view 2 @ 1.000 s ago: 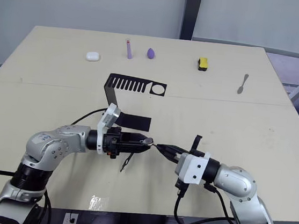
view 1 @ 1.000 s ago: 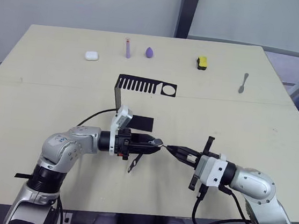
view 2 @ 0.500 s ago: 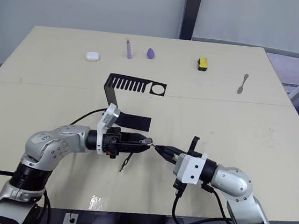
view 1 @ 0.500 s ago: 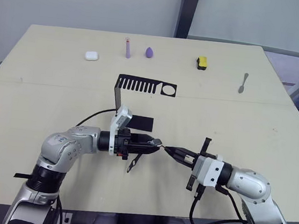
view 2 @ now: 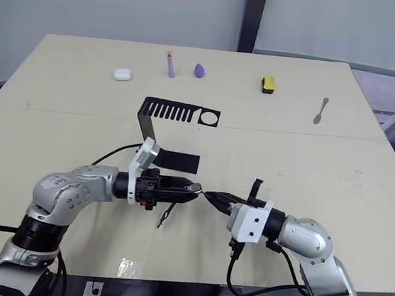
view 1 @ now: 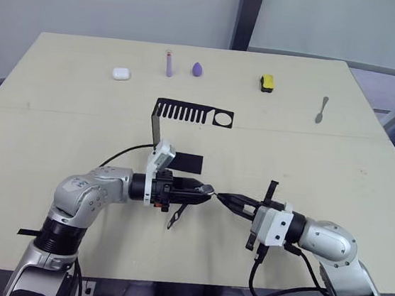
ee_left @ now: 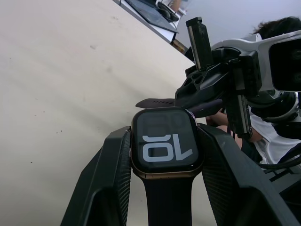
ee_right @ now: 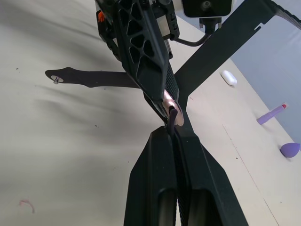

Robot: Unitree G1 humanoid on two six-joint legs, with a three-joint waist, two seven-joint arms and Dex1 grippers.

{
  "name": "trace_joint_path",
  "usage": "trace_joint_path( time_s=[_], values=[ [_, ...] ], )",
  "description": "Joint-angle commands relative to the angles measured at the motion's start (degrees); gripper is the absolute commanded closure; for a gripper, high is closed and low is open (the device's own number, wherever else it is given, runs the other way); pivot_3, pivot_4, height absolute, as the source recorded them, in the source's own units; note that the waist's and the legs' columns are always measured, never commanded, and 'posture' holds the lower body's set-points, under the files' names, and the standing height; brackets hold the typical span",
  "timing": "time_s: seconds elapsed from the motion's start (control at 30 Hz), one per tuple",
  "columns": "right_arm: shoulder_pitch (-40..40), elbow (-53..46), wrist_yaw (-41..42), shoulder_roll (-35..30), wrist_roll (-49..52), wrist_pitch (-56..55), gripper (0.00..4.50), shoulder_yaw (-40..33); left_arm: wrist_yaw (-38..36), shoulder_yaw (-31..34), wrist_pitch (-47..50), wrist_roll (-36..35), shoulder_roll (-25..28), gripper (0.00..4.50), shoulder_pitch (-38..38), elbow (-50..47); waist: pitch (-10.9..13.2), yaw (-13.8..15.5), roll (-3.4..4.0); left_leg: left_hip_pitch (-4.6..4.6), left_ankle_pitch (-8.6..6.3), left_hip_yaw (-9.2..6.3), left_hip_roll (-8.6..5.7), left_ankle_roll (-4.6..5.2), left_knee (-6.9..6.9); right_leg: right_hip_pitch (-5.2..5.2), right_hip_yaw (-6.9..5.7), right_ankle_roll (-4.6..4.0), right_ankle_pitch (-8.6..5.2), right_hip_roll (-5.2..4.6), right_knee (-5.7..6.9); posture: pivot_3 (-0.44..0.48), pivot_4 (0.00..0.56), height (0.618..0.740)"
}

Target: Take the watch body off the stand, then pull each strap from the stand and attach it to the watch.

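Starting at your left, the left gripper (view 1: 209,190) is clenched on the watch body (ee_left: 166,148), 1 finger pressed to each side of the case, with its screen facing the wrist camera. That sideways hold leaves the strap slots free, which is what the job needs. 1 strap (ee_right: 96,78) already hangs from the near end of the case, so you have 1 strap left to fit.

Moving to the middle, the bare end of the watch points at the other arm, low over the table (view 1: 60,104). Both grippers meet tip to tip there, so the joint sits in plain sight of the head camera.

On your right, the right gripper (view 1: 225,197) is pinched tight on the second strap (ee_left: 162,101), its end right at the open slot of the case. I judge you need to line it up with that slot and slide it across.

Behind both arms, the stand (view 1: 187,117) sits bare.
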Motion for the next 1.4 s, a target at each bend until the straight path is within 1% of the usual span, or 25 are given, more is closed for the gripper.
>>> trace_joint_path(
  time_s=[0.03, 0.17, 0.43, 0.93, 1.4],
  values=[
    [-0.6, -2.0, -0.7, 0.2, 0.2, -1.1, 4.5, 0.3, 1.6, -0.3, 1.8, -1.7, -1.0, 2.89, -2.2, -3.2, 0.0, 0.0, 0.0, 0.0, 0.0, 0.0, 0.0, 0.0, 0.0, 0.0, 0.0, 0.0, 0.0, 0.0, 0.0, 0.0, 0.15, 0.74],
    [-0.8, -2.3, -1.1, 0.6, -0.6, -0.5, 4.5, 0.5, 3.4, -0.3, 3.8, -1.5, -1.3, 2.89, -2.8, -3.9, 0.0, 0.0, 0.0, 0.0, 0.0, 0.0, 0.0, -0.01, 0.0, 0.0, 0.0, 0.0, 0.0, 0.01, 0.01, 0.0, 0.15, 0.74],
    [-1.4, -1.5, -2.6, 1.1, -3.0, -0.8, 4.5, 0.0, 4.7, -0.3, 4.7, -1.2, -1.2, 2.89, -2.8, -4.1, 0.0, 0.0, 0.0, 0.0, 0.01, 0.0, 0.0, -0.02, 0.0, 0.0, 0.01, 0.0, 0.0, 0.01, 0.01, 0.0, 0.15, 0.74],
    [-2.8, -0.6, -4.4, 2.1, -6.0, -0.1, 4.5, 0.7, 4.7, -0.9, 4.4, -1.2, -1.0, 2.89, -2.6, -4.4, 0.0, 0.0, 0.0, 0.0, 0.03, 0.0, 0.0, -0.04, 0.0, 0.0, 0.01, 0.0, 0.0, 0.01, 0.02, 0.0, 0.15, 0.74],
    [-4.6, -0.8, -4.4, 3.1, -7.5, 1.4, 4.5, 1.1, 4.9, -1.4, 4.1, -0.9, -1.3, 2.89, -2.6, -4.3, 0.0, -0.1, 0.0, 0.0, 0.03, 0.0, 0.0, -0.05, 0.0, -0.01, 0.01, 0.0, 0.0, 0.02, 0.02, 0.0, 0.15, 0.74]
  ],
)
